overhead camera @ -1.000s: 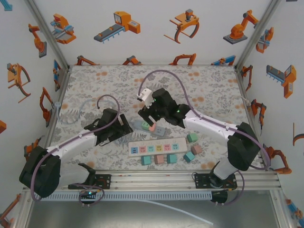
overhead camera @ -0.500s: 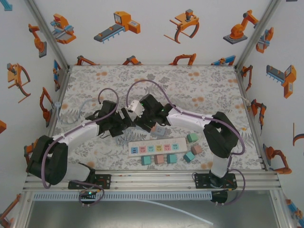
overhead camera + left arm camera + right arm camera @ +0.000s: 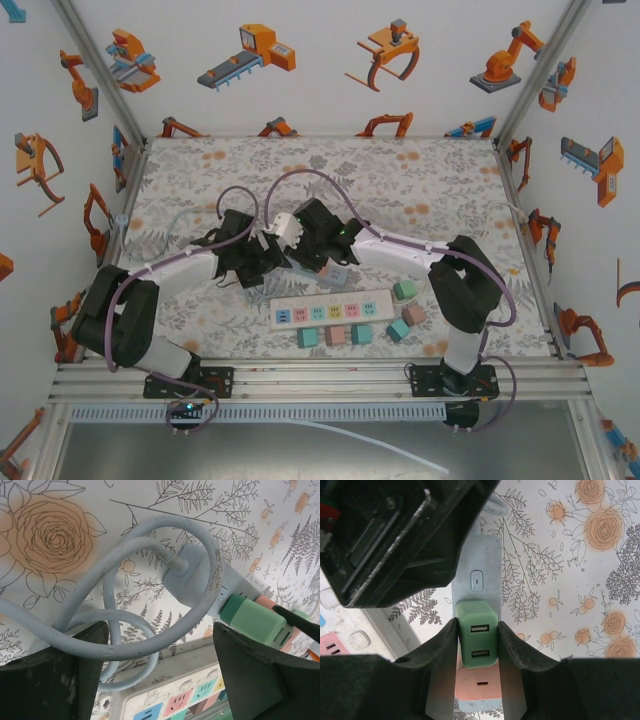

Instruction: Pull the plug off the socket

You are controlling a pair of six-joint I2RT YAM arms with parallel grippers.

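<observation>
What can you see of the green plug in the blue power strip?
The green plug is a blocky charger, matte plastic, rounded corners, two USB ports on its outer face. It sits plugged into the pale blue power strip, next to a pink plug. The right gripper is shut on it, one finger on each side.

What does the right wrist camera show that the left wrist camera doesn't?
Right wrist: the right gripper shut on the green plug, its two USB ports, the switch on the pale blue strip. Left wrist: the coiled cable entering the strip's end, framed by the open left gripper. Both: the green plug in that strip, a pink plug beside it.
</observation>
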